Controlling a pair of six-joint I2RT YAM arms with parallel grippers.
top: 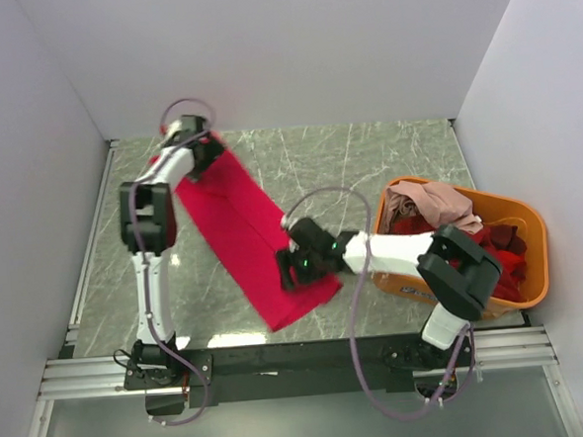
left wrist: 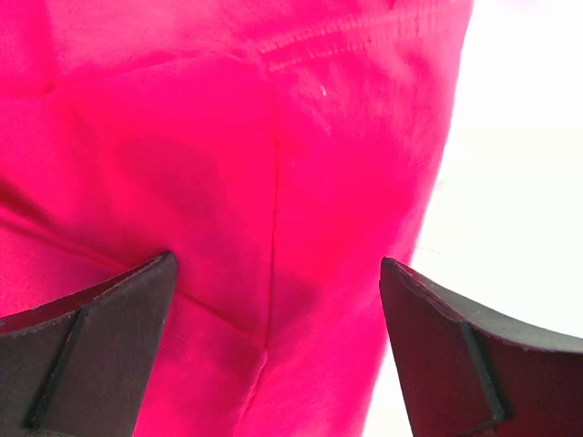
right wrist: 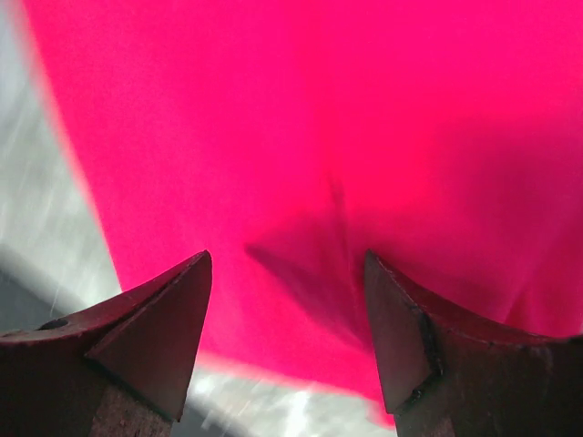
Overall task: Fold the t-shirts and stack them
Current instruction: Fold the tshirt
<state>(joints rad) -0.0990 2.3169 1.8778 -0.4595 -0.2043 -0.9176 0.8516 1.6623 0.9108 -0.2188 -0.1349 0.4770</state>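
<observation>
Where wrist views show t-shirt [left wrist: 273, 182], overhead adds basket [top: 537, 263]

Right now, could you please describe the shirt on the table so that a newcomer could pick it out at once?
On the grey marbled table, look left of the orange basket. A bright crimson-pink t-shirt lies in a long diagonal strip between the left gripper and the right gripper. Unlike the shirts heaped in the basket, it is spread flat.
</observation>
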